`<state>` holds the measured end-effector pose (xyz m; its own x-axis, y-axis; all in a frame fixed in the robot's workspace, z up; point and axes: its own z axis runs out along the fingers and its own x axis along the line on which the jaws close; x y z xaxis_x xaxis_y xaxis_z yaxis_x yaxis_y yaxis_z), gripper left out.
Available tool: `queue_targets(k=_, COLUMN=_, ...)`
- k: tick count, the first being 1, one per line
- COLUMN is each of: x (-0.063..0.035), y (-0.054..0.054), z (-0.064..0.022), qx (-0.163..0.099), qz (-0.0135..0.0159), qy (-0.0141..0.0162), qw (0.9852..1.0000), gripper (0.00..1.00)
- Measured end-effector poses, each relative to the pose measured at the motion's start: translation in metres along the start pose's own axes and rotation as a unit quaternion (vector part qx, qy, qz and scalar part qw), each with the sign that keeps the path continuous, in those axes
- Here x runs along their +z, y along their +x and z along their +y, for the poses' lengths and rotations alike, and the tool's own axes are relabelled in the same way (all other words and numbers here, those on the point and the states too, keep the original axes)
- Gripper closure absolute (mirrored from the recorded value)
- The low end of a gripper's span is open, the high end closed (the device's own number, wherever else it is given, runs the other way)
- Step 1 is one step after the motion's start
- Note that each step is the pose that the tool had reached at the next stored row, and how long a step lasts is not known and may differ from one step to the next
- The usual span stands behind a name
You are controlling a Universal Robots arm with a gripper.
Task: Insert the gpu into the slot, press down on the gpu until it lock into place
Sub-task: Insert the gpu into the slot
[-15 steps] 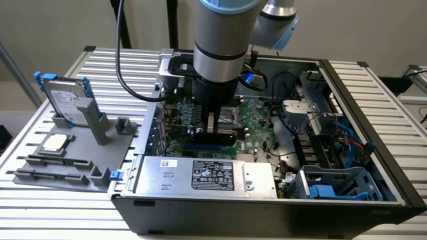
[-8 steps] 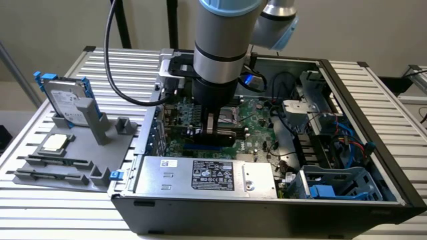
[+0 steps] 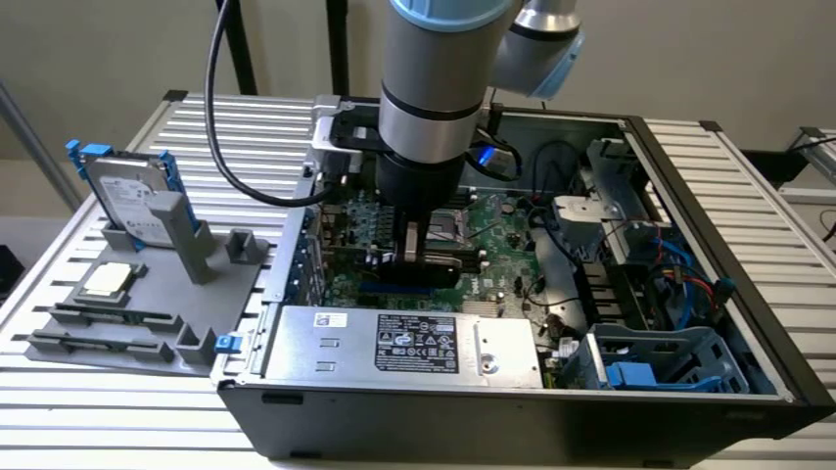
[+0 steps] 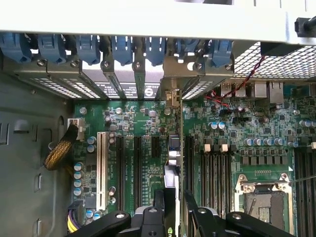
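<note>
Gripper clamped on gpu, card upright over motherboard. Judged light, stiff, fragile; hold flat faces near top edge.

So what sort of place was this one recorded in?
Probably a robotics lab bench set up for PC assembly: an open desktop computer case on a slatted metal table, a grey fixture holding a hard drive, and the gripper holding the gpu inside it.

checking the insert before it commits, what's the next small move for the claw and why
Probably ease straight down. The claw grips the gpu on edge just over the blue slot; blue strip shows under the card's lower edge, so it looks not yet seated.
</note>
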<state>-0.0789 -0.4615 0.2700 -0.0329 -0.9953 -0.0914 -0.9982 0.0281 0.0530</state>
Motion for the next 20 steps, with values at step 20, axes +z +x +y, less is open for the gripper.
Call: queue_targets(k=20, x=0.0038, y=0.0002, z=0.0012, qx=0.000, qz=0.0004, qy=0.0002, qw=1.0000, gripper=0.74)
